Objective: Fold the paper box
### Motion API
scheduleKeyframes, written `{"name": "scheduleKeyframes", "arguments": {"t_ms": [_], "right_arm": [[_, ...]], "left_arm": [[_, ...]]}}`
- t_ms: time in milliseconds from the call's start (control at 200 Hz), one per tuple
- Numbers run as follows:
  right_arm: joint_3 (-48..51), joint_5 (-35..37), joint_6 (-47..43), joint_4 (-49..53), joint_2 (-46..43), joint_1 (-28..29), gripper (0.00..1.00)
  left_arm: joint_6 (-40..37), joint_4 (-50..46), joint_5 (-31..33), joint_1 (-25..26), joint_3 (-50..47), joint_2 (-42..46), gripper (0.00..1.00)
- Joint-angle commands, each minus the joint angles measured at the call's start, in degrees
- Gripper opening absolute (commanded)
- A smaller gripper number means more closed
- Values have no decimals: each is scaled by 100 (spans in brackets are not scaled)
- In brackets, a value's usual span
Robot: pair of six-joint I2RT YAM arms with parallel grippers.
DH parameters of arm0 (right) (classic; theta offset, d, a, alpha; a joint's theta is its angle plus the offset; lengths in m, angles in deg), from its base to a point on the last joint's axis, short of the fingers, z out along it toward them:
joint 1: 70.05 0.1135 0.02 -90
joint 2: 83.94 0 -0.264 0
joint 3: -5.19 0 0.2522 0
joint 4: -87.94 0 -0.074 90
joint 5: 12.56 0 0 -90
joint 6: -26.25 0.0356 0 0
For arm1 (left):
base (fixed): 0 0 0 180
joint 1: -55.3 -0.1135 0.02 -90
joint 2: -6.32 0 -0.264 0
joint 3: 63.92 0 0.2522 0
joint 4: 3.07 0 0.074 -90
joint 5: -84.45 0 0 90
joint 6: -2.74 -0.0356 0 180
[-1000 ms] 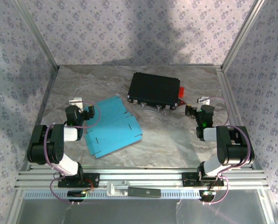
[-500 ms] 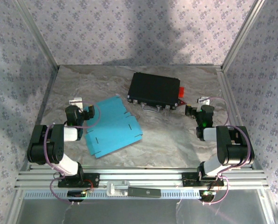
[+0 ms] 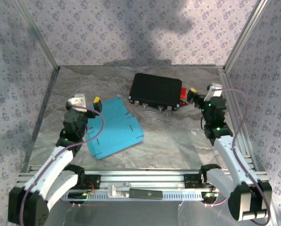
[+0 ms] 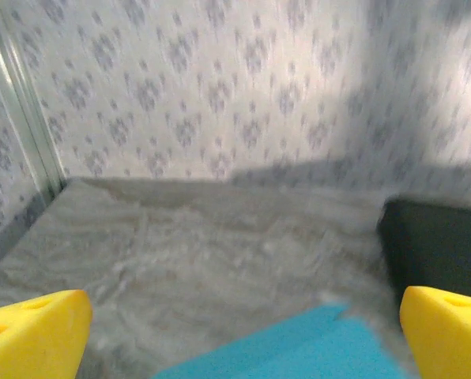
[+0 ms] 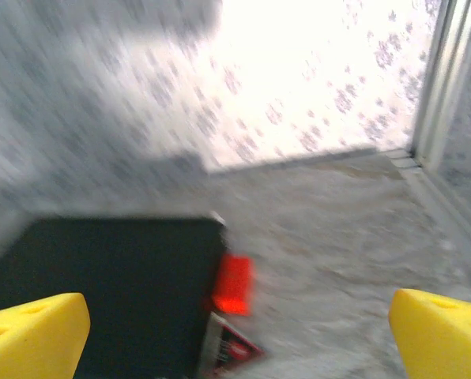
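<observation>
1. Paper box [image 3: 113,128]: flat cyan-blue sheet, blue side up, on table [image 3: 178,141] left of centre. Short slits show on its surface.
2. Sheet edges: the far corner is near the black case [image 3: 155,92], w/ a narrow strip of table between them and no contact. The near edge is well apart from the front rail [image 3: 145,179]. The left edge runs under the L arm's wrist.
3. Open room: bare table from the sheet's right edge across to the R arm. More bare table at far left, up to the back wall.
4. Black case sits far centre-right, w/ a red tab [image 3: 183,92] at its right end.
5. L arm: stretched fwd from its base, w/ L gripper [image 3: 87,101] over the sheet's far-left part. Jaws are spread wide, nothing between them. In the L wrist view, yellow fingertips [image 4: 34,332] sit at both lower corners, w/ the sheet's blue corner [image 4: 299,351] low between them.
6. R arm: stretched fwd along the right side wall [image 3: 237,61], w/ R gripper [image 3: 204,89] just beside the case's right end. Jaws are spread wide and empty. The R wrist view is blurred; case [image 5: 101,292] and tab [image 5: 234,283] lie ahead.
7. Height of either gripper above the table: both well clear of it.
</observation>
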Motion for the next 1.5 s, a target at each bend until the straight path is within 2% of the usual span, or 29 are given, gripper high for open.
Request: {"name": "scheduleKeyframes", "arguments": {"t_ms": [0,40,60,105,165,225,335,425,580,640,760,864,1044,1249,1494], "right_arm": [[-606,-675,2264,2440,-7,-130,99],[-661,-1339,2157,2403,53,-326,98],[-719,-1533,2126,2462,69,-328,95],[-949,-1414,2100,2983,59,-95,87],[-1183,-770,2096,3675,-107,571,79],[-1178,-168,2263,4087,-354,1386,75],[-642,181,3140,4043,-622,2669,73],[-1,294,3950,3540,-574,3623,73],[932,570,5248,1822,-255,5051,72],[1120,647,5686,1123,147,5456,70],[999,740,6254,203,1245,6087,66],[813,697,6598,-684,2259,6357,66],[843,552,7044,-2670,3687,6416,63],[572,641,7131,-2675,4159,6387,61],[810,426,7820,-4225,5173,6289,58]], "left_arm": [[2303,-2556,71,-139,1097,246,100],[2420,-2703,-1148,-461,1292,128,100],[2570,-2877,-1662,-596,1473,-5,100],[2798,-3638,-2208,-675,1953,-395,99],[2861,-4788,-2221,-502,2550,-840,87],[2863,-5441,-1981,-256,2693,-1050,84],[2965,-5482,-1673,-186,2240,-1071,80],[3003,-5118,-2022,-611,1828,-1219,78],[2779,-4588,-2805,-1608,1412,-2078,73],[2699,-4385,-3076,-1872,1366,-2480,68],[2626,-4067,-3147,-2069,1359,-3012,67],[2616,-3791,-3118,-2136,1282,-3197,68],[2625,-3506,-3162,-2220,1165,-3415,68],[2745,-3089,-3214,-2250,891,-3673,68],[2792,-2831,-3330,-2251,644,-3693,68]]}}
